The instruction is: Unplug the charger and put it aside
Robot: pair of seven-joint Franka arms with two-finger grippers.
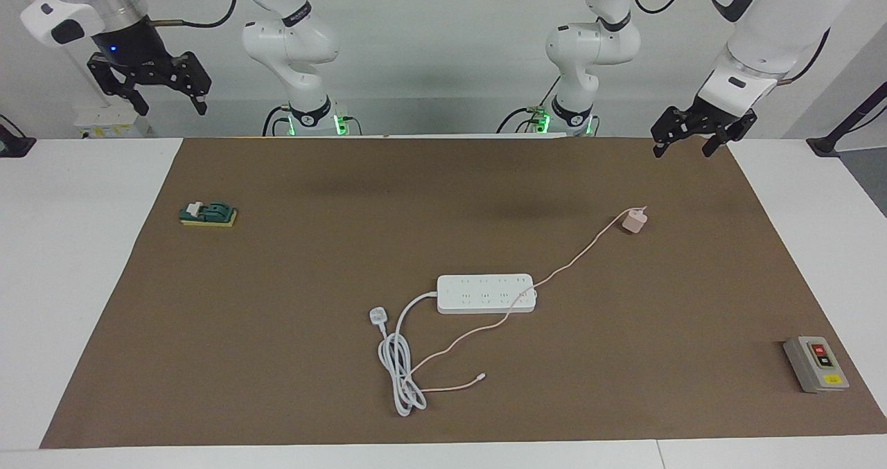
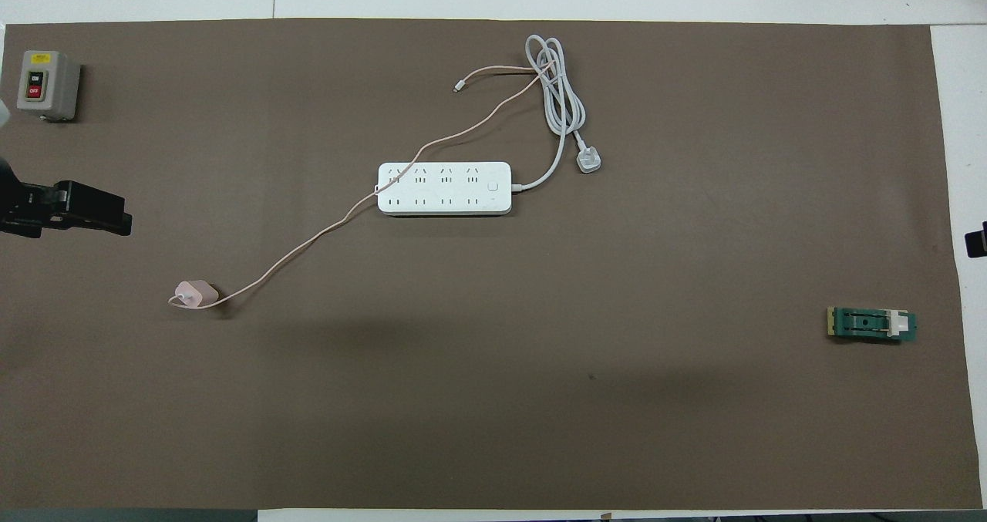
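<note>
The small pale pink charger (image 1: 633, 221) (image 2: 197, 292) lies loose on the brown mat, apart from the white power strip (image 1: 485, 293) (image 2: 444, 188), nearer to the robots and toward the left arm's end. Its thin pink cable (image 1: 575, 261) runs across the strip's end to the coiled white cord. My left gripper (image 1: 682, 152) (image 2: 116, 220) hangs open and empty in the air over the mat's edge at the left arm's end, well clear of the charger. My right gripper (image 1: 171, 107) waits open and raised at the right arm's end.
The strip's thick white cord and plug (image 1: 378, 314) lie coiled farther from the robots. A grey switch box (image 1: 815, 364) (image 2: 46, 84) sits at the mat's corner by the left arm's end. A green and yellow block (image 1: 208, 214) (image 2: 871, 324) lies near the right arm's end.
</note>
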